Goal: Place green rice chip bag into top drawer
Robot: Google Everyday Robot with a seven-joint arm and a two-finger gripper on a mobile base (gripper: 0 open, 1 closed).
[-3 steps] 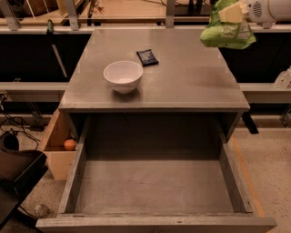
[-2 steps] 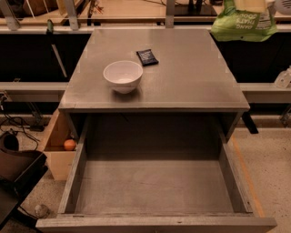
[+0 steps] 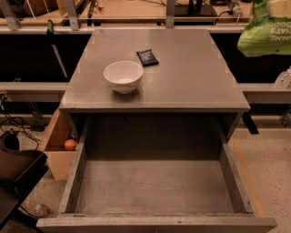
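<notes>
The green rice chip bag [image 3: 266,34] hangs in the air at the top right, beyond the right rear corner of the grey cabinet top [image 3: 191,77]. White lettering shows on its side. My gripper [image 3: 278,7] is at the top right corner of the view, mostly cut off by the frame edge, and is shut on the top of the bag. The top drawer [image 3: 154,186] is pulled wide open towards me below the cabinet top. Its grey bottom is bare. The bag is well behind and to the right of the drawer opening.
A white bowl [image 3: 123,76] and a small dark blue packet [image 3: 148,57] sit on the cabinet top. A light wooden crate [image 3: 57,136] with an orange ball [image 3: 69,144] stands left of the cabinet. A black object [image 3: 18,170] is at the lower left.
The gripper and the bag have moved right and up towards the frame's top right corner. The drawer, bowl and packet have not moved.
</notes>
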